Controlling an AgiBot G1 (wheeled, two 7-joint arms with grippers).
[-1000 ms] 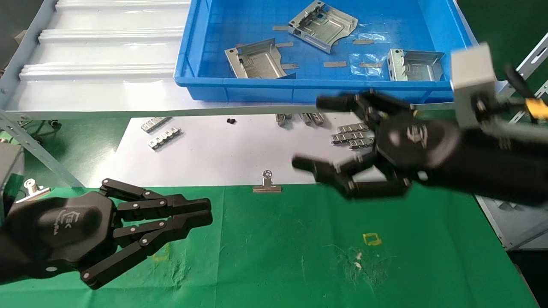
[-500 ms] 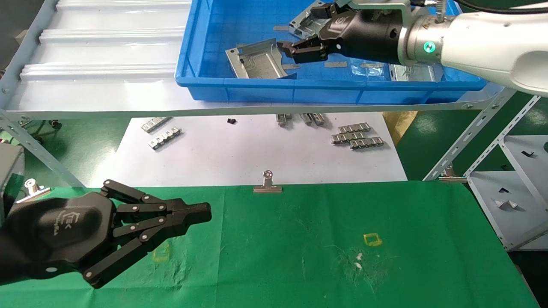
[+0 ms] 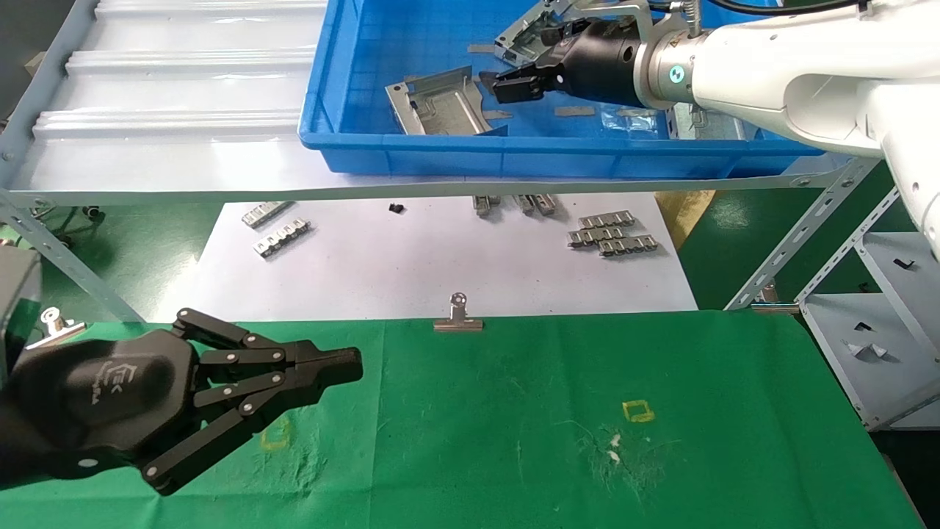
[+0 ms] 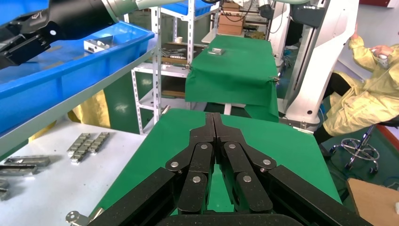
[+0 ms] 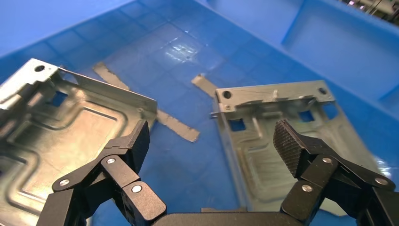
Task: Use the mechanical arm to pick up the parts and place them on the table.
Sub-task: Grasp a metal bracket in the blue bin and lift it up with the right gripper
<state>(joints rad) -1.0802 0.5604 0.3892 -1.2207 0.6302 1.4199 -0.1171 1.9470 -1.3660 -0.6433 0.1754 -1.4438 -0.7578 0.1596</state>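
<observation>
Three shiny grey parts lie in the blue tray (image 3: pixel 411 158): one at the front left (image 3: pixel 440 103), one at the back (image 3: pixel 518 33) partly behind my gripper, and one at the right (image 3: pixel 709 125) mostly behind the white-and-silver arm (image 3: pixel 771 66). My right gripper (image 3: pixel 527 62) is open and empty, low over the tray floor. In the right wrist view (image 5: pixel 214 141) it spans the blue gap between two parts (image 5: pixel 56 127) (image 5: pixel 277 141), one finger over each part's edge. My left gripper (image 3: pixel 345 364) is shut and empty over the green table (image 3: pixel 514 411); the left wrist view (image 4: pixel 213 117) shows it too.
The tray stands on a raised white shelf (image 3: pixel 169 125). Below it a white sheet (image 3: pixel 411 257) holds small ridged strips (image 3: pixel 609 235) (image 3: pixel 279 228). A silver binder clip (image 3: pixel 457 316) sits at the cloth's far edge. A metal rack (image 3: pixel 881 308) stands at the right.
My right arm has swung across from above the white sheet into the blue tray, its open gripper now settled between two parts. The left arm has not moved.
</observation>
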